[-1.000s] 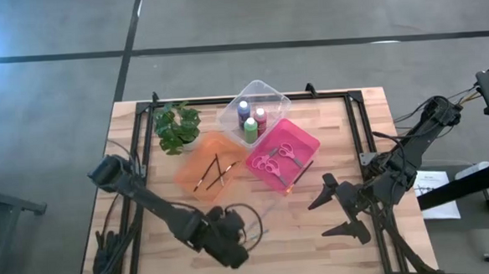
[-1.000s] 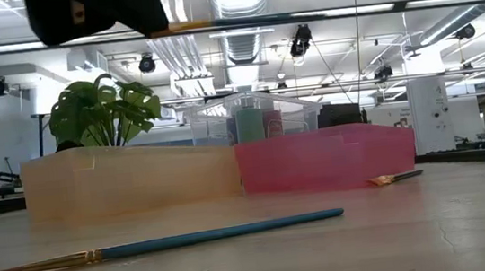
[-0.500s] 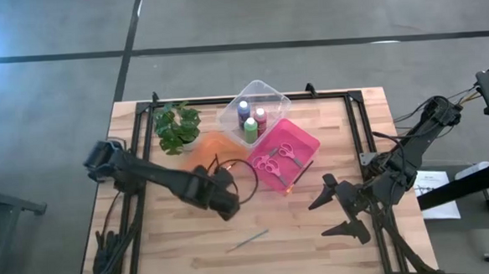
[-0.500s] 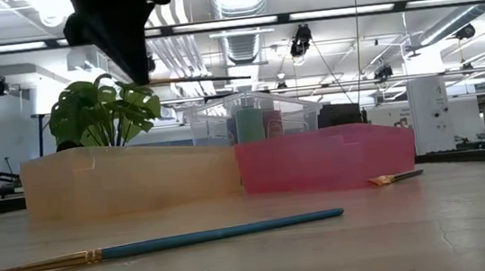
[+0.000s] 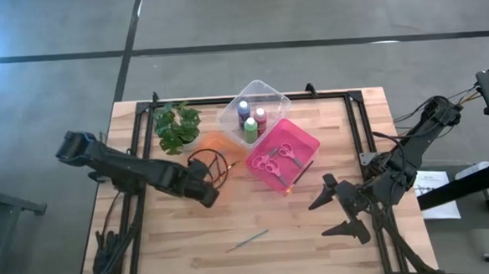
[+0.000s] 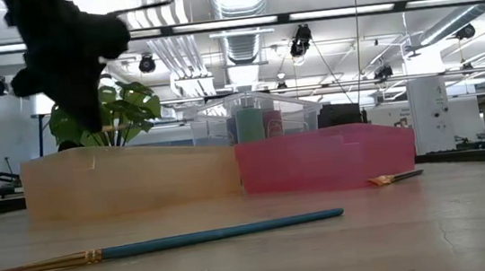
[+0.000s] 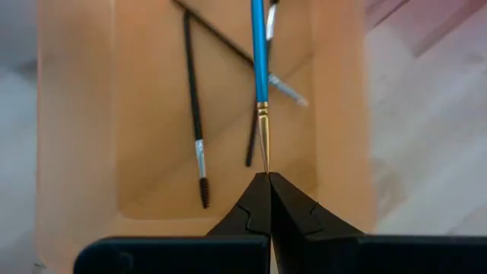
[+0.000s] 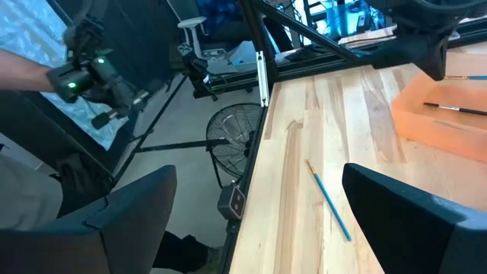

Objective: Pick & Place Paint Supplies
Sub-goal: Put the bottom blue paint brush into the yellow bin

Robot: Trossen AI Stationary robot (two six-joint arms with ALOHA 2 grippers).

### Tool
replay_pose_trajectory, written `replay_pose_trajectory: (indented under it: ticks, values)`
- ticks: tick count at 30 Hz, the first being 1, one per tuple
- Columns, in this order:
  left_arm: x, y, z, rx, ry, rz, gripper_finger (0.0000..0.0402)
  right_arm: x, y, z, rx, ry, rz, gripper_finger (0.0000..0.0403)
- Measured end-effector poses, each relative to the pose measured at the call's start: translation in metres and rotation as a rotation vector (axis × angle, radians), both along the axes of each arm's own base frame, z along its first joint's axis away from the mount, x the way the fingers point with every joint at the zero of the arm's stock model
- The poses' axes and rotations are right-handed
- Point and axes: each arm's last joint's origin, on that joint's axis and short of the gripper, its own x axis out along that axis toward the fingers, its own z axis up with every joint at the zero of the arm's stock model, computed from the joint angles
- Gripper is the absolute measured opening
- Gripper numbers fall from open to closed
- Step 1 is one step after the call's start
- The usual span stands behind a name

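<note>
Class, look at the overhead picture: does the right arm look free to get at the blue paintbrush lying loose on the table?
Probably yes. The right gripper is open and empty at the table's right side, and the blue paintbrush lies alone on bare wood with nothing between them. The left gripper is busy over the orange tray.

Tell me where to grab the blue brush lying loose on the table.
Grip the blue brush mid-handle, coming straight down with the fingers across the shaft. It lies flat on bare table, thin and long, nothing beside it. The open right gripper sits nearest.
</note>
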Motion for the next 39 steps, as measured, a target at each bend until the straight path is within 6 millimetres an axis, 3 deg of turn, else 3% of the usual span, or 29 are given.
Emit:
replay_pose_trajectory:
  ticks: [5,16,26,39]
  values:
    - [-0.013,0.006,-0.019,-0.037,-0.049,0.044,0.0,0.0,0.0,0.0,0.014,0.006,-0.004,0.037]
    - [-0.015,0.02,-0.044,-0.115,-0.082,0.095,0.0,0.001,-0.001,0.0,0.035,0.014,-0.021,0.037]
    - [-0.016,0.019,-0.046,-0.145,-0.075,0.091,0.0001,0.001,-0.001,0.0,0.037,0.014,-0.025,0.037]
    - [-0.015,0.019,-0.046,-0.147,-0.084,0.093,0.003,0.001,-0.001,0.0,0.033,0.013,-0.024,0.037]
